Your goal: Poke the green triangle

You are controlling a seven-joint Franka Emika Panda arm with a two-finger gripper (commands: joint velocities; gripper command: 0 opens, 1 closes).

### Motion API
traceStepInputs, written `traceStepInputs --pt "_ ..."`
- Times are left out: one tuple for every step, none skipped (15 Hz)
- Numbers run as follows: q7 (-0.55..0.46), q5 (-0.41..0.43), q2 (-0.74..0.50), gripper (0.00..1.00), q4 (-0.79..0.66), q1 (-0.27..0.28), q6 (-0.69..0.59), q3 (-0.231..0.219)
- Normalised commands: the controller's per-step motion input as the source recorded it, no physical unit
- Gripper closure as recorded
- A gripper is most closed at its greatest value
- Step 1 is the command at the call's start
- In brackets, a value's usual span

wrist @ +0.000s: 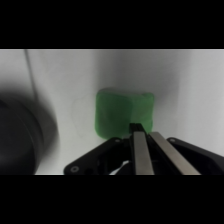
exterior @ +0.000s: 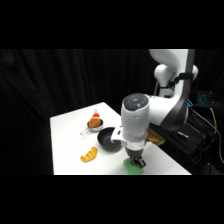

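Over the green triangle (wrist: 124, 114), near surface edge, just beside black bowl (exterior: 108, 139) | gripper (wrist: 144, 131) jaws pressed together, tips at block's near edge | risk: off-centre push slides or tips block away; hard descent jams tips on surface (exterior: 67, 130)

green triangle (wrist: 122, 114) — flat, rounded, on white table (wrist: 190, 85)

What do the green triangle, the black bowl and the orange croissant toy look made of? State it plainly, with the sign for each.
Green triangle: probably foam or soft plastic; matte, flat, rounded corners, no glare.
Black bowl: likely plastic or coated metal; dark, with a faint sheen on the rim. Cannot tell which.
Orange croissant toy: seemingly moulded plastic; smooth, evenly coloured, ridged.
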Motion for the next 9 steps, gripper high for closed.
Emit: traceStepInputs --pt "0.09 -0.08 0.42 0.96 0.31 0.128 0.17 -0.171" --pt "0.04 -0.034 0.42 0.96 0.33 0.1 0.12 -0.145" --pt "0.0 0.01 0.42 0.97 0.35 0.071 0.08 -0.113" --pt "-0.01 0.023 0.41 0.96 0.34 0.069 0.05 -0.107" --pt "-0.01 0.048 0.39 0.96 0.32 0.059 0.01 -0.095" --pt "-0.06 0.077 0.35 0.96 0.28 0.031 0.0 -0.06" --pt "-0.06 0.08 0.29 0.96 0.23 0.033 -0.01 -0.053" --pt "-0.03 0.08 0.15 0.96 0.11 0.046 -0.03 -0.045" --pt "-0.01 0.067 0.05 0.96 0.04 0.06 -0.03 -0.045"
